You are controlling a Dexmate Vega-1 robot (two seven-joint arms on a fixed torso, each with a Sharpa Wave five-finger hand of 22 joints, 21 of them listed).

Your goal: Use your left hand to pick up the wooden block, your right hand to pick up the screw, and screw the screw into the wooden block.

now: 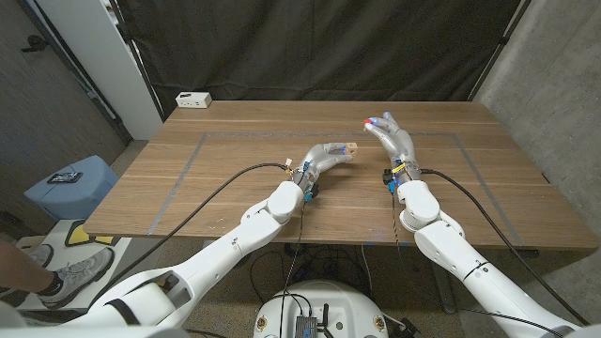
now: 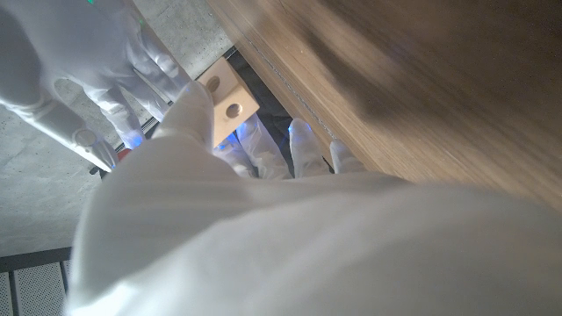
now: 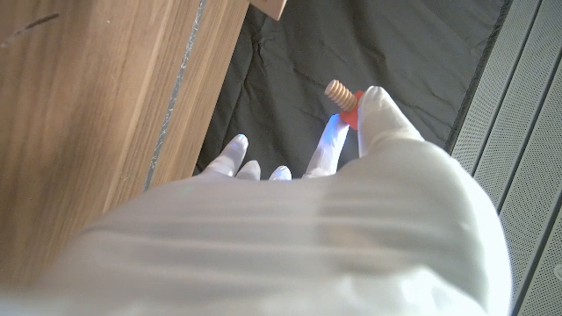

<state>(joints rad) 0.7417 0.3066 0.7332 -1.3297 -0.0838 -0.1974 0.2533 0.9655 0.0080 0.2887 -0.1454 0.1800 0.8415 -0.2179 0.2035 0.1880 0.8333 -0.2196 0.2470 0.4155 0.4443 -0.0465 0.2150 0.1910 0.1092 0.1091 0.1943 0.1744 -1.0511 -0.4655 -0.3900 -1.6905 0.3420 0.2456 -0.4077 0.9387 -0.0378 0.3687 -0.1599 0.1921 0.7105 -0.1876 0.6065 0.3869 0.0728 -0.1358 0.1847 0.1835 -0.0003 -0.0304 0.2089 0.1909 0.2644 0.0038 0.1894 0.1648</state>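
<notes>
Wooden block (image 1: 348, 148) pinched in your left hand (image 1: 327, 158) mid-frame, holes showing; your right hand (image 1: 392, 138) pinches the screw (image 3: 338, 90), thread out, ready to line up.

The left robot hand (image 2: 263, 228) hides part of the wooden block (image 2: 230, 95), blurred close-up.

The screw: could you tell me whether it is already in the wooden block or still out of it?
Out. The right hand pinches the screw with its thread bare, apart from the wooden block that the left hand holds.
</notes>
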